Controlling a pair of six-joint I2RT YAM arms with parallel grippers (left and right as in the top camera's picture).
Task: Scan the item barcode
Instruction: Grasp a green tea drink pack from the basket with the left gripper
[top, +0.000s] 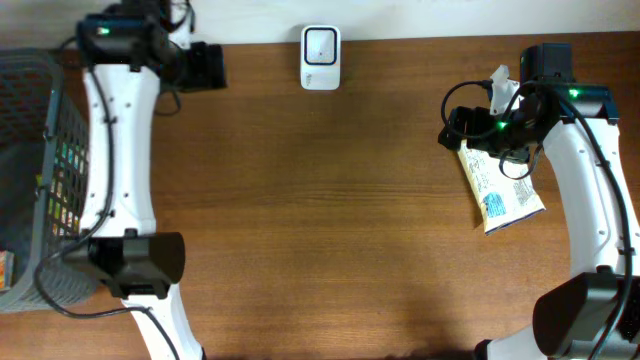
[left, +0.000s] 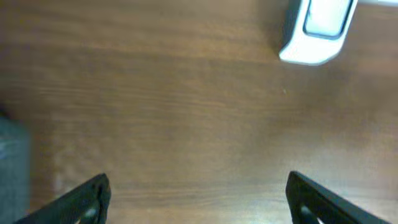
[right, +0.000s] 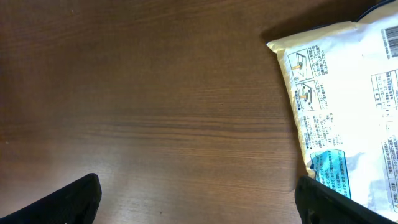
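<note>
Overhead: mesh basket (top: 25, 80), far left of the scanner (top: 320, 57), holds packaged goods (top: 62, 180). Both empty, the left gripper (left: 198, 186) and right gripper (right: 198, 193) gape wide; printed packet (top: 500, 190) lies right of the scanner.

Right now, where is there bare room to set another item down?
The middle of the table is bare, from the left arm to the packet, below the scanner. Crowded: the left edge, with the basket, and the right side, where the right arm hangs over the packet.
</note>
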